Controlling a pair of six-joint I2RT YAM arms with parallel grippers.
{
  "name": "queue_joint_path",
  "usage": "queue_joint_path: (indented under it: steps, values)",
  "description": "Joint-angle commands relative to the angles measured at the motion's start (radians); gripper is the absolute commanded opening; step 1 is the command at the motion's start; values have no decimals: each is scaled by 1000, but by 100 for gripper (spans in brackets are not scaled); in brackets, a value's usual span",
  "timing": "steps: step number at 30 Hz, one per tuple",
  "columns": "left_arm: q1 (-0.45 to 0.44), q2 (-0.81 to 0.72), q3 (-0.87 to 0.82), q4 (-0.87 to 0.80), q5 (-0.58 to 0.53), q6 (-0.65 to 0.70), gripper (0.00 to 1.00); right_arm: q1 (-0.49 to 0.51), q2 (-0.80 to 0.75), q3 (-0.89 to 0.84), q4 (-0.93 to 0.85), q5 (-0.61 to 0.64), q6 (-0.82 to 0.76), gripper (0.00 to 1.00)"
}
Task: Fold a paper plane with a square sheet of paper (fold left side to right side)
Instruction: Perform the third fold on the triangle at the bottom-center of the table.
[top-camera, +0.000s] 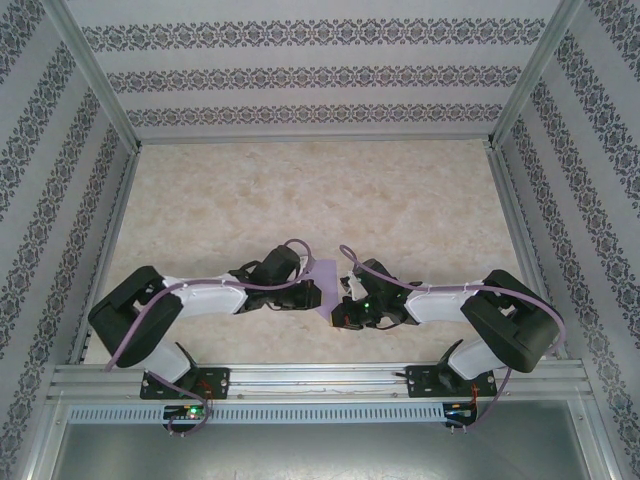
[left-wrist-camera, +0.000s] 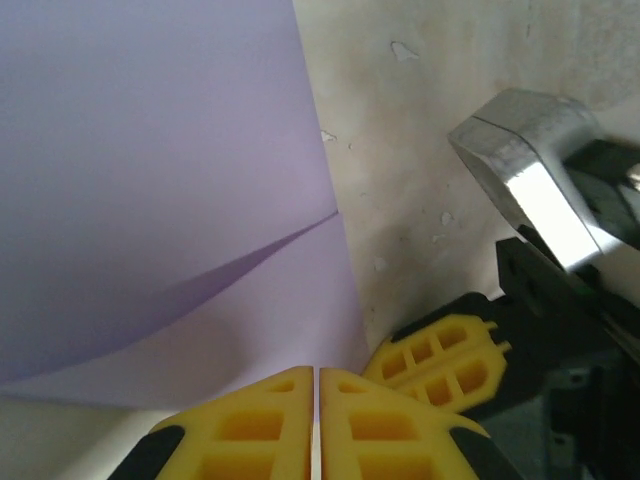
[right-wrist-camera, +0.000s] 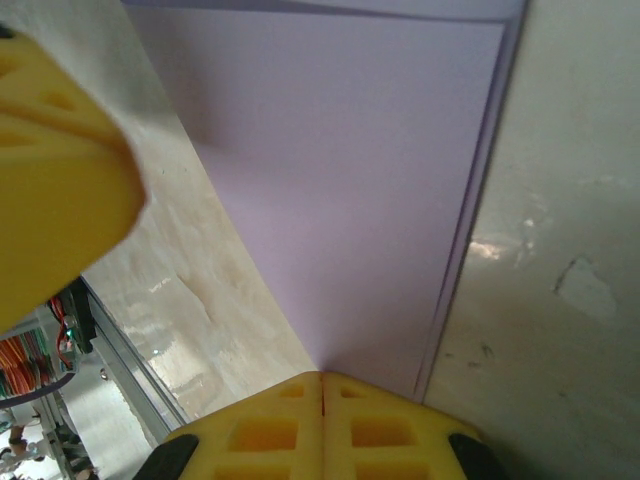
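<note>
The square sheet of paper (top-camera: 326, 277) is lavender and lies between the two wrists at the table's middle front. In the left wrist view the sheet of paper (left-wrist-camera: 170, 180) has one layer bowed up over another. My left gripper (left-wrist-camera: 317, 385) is shut at its near edge, a thin pale line in the seam between the jaws. In the right wrist view the paper (right-wrist-camera: 350, 170) shows two layers with slightly offset right edges. My right gripper (right-wrist-camera: 322, 380) is shut, tips at the paper's near corner. The grippers (top-camera: 318, 297) (top-camera: 343, 306) stand close together. No paper plane shape shows.
The right gripper's yellow finger (left-wrist-camera: 445, 360) sits just right of my left fingers, with a metal part of that arm (left-wrist-camera: 530, 190) above it. The left gripper's yellow finger (right-wrist-camera: 50, 170) looms at the upper left. Patterned walls (top-camera: 320, 75) and a metal rail (top-camera: 320, 375) bound the marbled table (top-camera: 320, 190).
</note>
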Motion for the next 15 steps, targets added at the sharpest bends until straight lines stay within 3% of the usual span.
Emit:
queue_joint_path:
  steps: [1,15]
  values:
    - [-7,29,28,57,6,-16,10,9,45,-46,-139,101,5,0]
    - [-7,79,-55,-10,-94,-17,3,10,-11,19,-139,45,18,0]
